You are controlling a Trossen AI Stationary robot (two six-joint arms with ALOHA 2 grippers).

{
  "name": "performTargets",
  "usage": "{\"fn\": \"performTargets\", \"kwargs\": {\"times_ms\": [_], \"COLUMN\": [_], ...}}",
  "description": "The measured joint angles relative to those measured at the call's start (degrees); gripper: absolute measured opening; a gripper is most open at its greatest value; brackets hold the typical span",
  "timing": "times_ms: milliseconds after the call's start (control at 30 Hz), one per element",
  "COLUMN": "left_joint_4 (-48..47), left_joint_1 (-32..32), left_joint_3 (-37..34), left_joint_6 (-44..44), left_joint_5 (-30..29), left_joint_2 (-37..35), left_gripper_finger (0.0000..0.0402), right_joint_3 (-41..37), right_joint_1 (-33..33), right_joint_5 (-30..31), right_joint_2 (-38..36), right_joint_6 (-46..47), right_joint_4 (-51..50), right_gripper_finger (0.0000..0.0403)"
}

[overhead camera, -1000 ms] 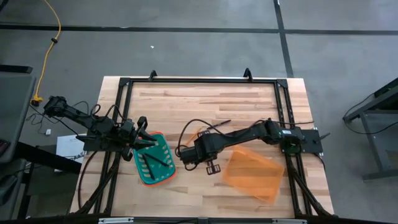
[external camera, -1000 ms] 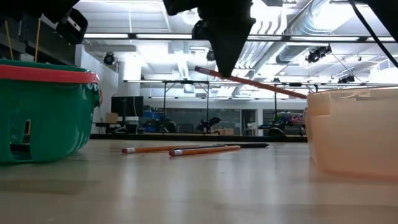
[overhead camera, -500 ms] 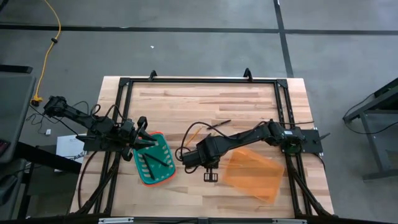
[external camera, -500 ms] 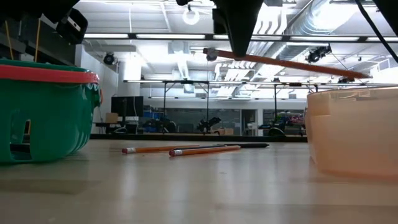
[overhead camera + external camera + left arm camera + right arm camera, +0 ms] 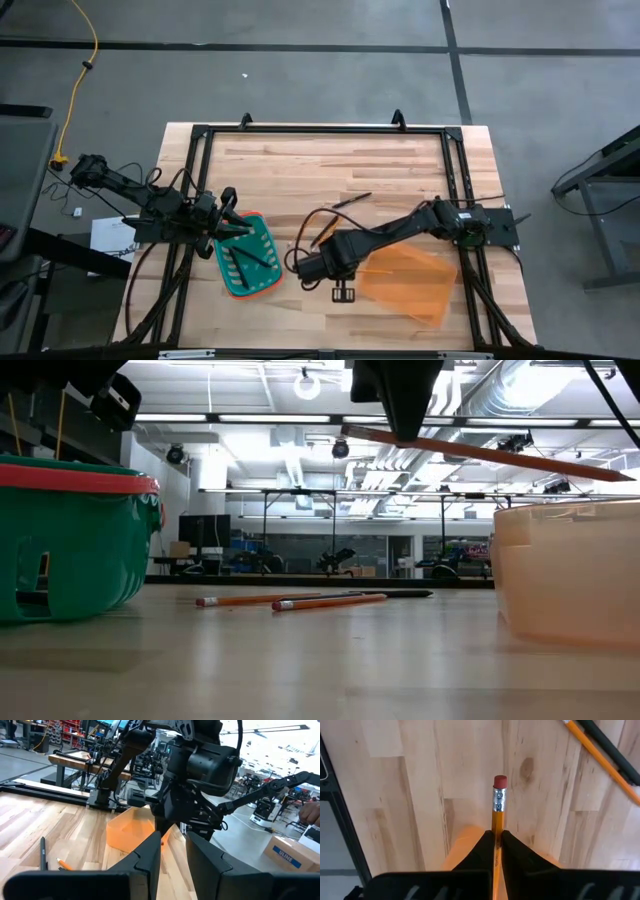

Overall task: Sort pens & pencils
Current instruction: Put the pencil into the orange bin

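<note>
High view: right gripper (image 5: pixel 342 291) sits just left of the orange bin (image 5: pixel 405 282); left gripper (image 5: pixel 232 224) over the green basket (image 5: pixel 247 257), pens (image 5: pixel 243 262) inside.

Low view: held pencil (image 5: pixel 480 453) above the bin rim; two pencils (image 5: pixel 290 600) lie on the table (image 5: pixel 300 660).

Right wrist view: fingers pinch that pencil.

Left wrist view: fingers narrowly apart, empty.

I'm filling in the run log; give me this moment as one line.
right gripper: shut on pencil, lifted beside orange bin | left gripper: open over green basket | pencils, pen on table
</note>
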Motion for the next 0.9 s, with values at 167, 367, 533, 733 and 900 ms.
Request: {"fn": "performTargets", "kwargs": {"times_ms": [167, 367, 533, 733, 900], "left_joint_4": [0.00, 0.01, 0.00, 0.00, 0.00], "left_joint_1": [0.00, 0.00, 0.00, 0.00, 0.00], "left_joint_3": [0.00, 0.00, 0.00, 0.00, 0.00], "left_joint_6": [0.00, 0.01, 0.00, 0.00, 0.00], "left_joint_5": [-0.01, 0.00, 0.01, 0.01, 0.01], "left_joint_2": [-0.02, 0.00, 0.00, -0.01, -0.01], "left_gripper_finger": [0.0081, 0.0081, 0.0081, 0.0081, 0.0081], "right_joint_3": [-0.11, -6.04, -19.25, -33.12, -41.52], "right_joint_1": [0.57, 0.90, 1.70, 3.71, 4.74], "right_joint_5": [1.76, 2.58, 3.00, 1.73, -0.29], "right_joint_2": [-0.79, -6.27, -13.68, -20.38, -23.63], "right_joint_6": [1.02, 5.57, 11.43, 17.43, 19.77], "right_joint_4": [0.01, 0.04, 0.01, 3.66, 10.24], "right_gripper_finger": [0.0000, 0.0000, 0.0000, 0.0000, 0.0000]}}
